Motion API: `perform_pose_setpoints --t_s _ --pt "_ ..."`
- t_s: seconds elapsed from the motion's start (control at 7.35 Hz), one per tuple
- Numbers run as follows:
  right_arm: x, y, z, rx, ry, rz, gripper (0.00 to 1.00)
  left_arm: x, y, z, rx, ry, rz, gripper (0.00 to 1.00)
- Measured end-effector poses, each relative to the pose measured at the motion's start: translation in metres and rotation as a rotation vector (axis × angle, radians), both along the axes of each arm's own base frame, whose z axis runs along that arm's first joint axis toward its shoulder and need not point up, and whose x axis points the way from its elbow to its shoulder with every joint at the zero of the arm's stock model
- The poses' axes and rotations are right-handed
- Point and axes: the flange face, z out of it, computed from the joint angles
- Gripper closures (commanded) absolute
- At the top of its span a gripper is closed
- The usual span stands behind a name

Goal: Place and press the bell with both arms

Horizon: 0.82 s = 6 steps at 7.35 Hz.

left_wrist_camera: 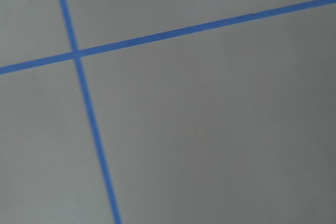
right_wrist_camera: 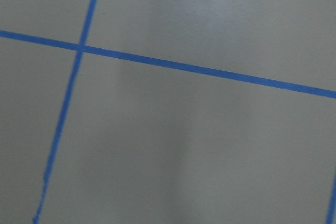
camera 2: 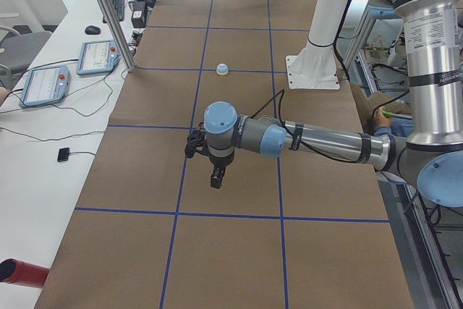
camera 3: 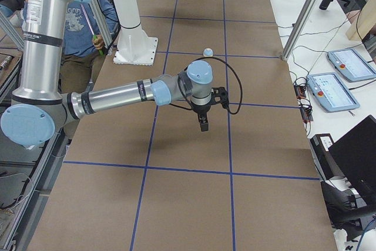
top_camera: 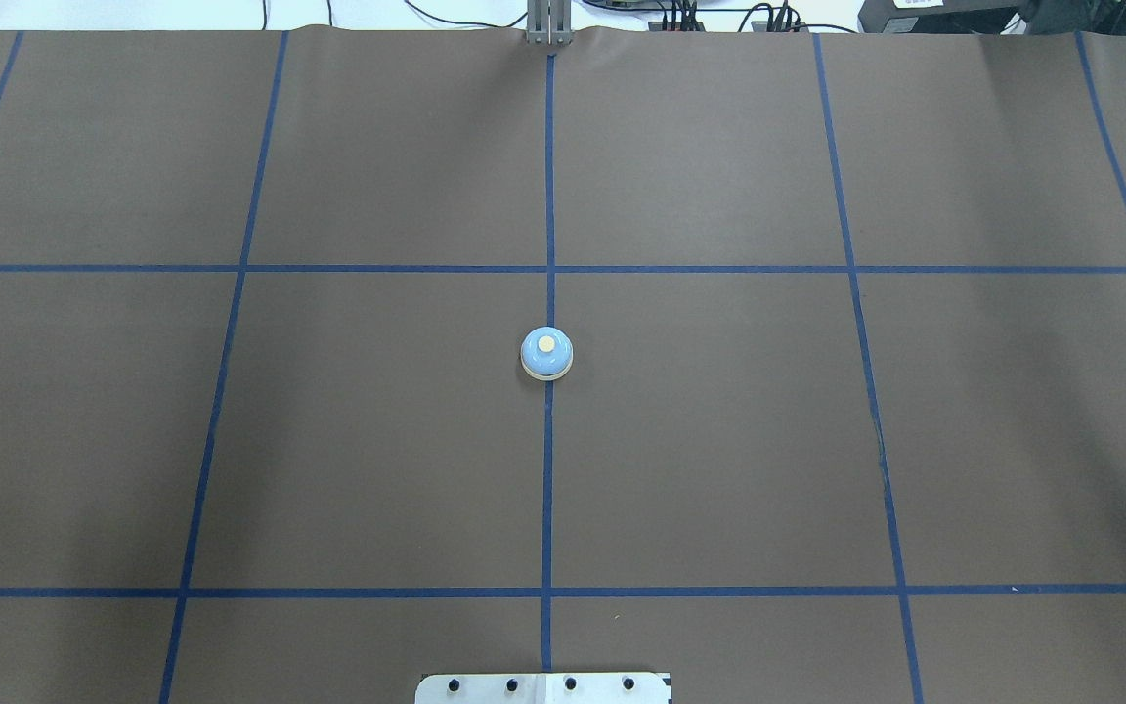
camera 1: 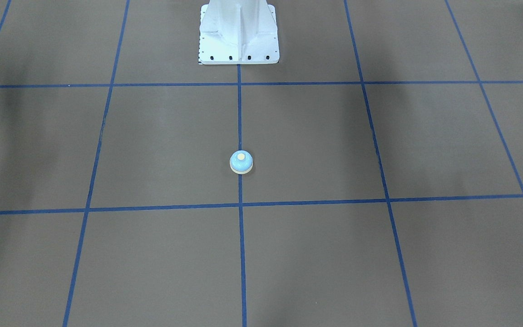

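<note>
Overhead exterior view shows the bell (top_camera: 546, 353) standing upright near the middle of the brown tabletop (top_camera: 719, 440), right on the centre blue tape line (top_camera: 547, 489), its cream button facing up. Nothing touches it. It sits out in front of the white pedestal (camera 1: 239, 36), on the same centre line.

Both claws show only in the side views. The left claw (camera 2: 216, 182) points straight down and holds nothing; from that angle I cannot tell how far apart its fingers are. The right claw (camera 3: 202, 126) also points down and is empty, and its opening cannot be judged either. Each appears to hang well above the tabletop without touching it, though the angle makes this uncertain.

The left arm (camera 2: 325, 142) stretches level over the tabletop, its wrist bent downward. The right arm (camera 3: 117, 98) mirrors that pose. Both claws are well apart from the bell. The wrist cameras see only bare tabletop and crossing tape lines.
</note>
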Motion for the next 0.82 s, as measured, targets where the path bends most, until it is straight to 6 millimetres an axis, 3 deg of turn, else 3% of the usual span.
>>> perform_pose_setpoints --t_s 0.27,0.54,0.82 --pt "0.037 0.018 0.035 -0.011 -0.001 0.011 0.0 -0.022 0.001 0.035 -0.005 -0.009 0.005 0.0" --pt "0.048 0.022 0.053 -0.039 0.001 0.028 0.0 -0.041 0.005 0.054 -0.075 -0.003 -0.063 0.0" --pt "0.05 0.022 0.059 -0.054 0.003 0.032 0.0 -0.047 0.008 0.063 -0.138 0.003 -0.117 0.0"
